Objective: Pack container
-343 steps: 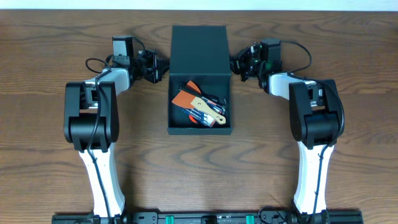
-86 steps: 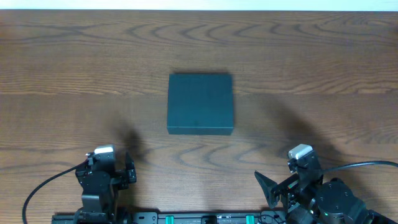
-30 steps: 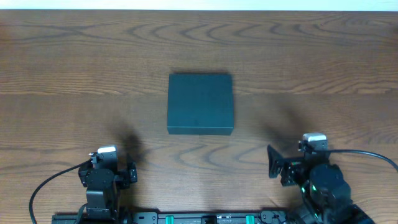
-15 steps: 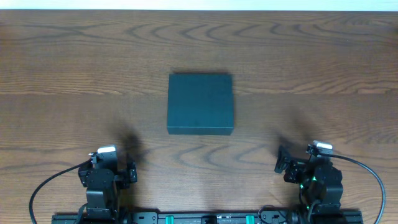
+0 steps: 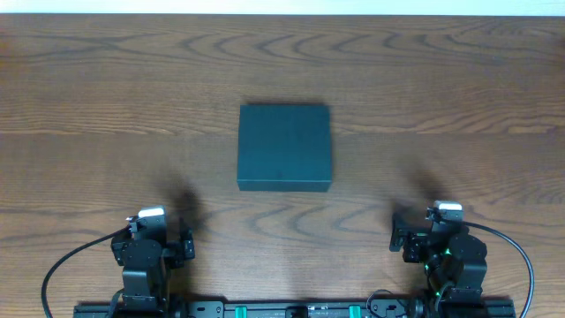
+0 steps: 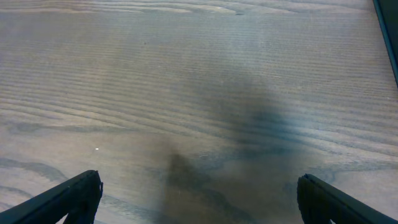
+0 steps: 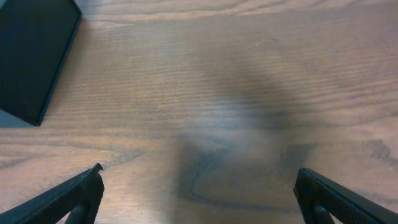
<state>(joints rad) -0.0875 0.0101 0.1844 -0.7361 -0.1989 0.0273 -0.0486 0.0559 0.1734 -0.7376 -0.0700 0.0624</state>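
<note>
Container, lid down, on the table. The left gripper lies off the container's near-left corner and the right gripper off its near-right corner, both well apart from it. Both have jaws spread wide and hold nothing.

Seen from above, both arms are mostly black, built of boxy blocks. The left arm and the right arm each carry a small white cap on top (the right arm also shows tiny green lights). A thin black cable loops from each. The fingers are matte black wedges.
</note>
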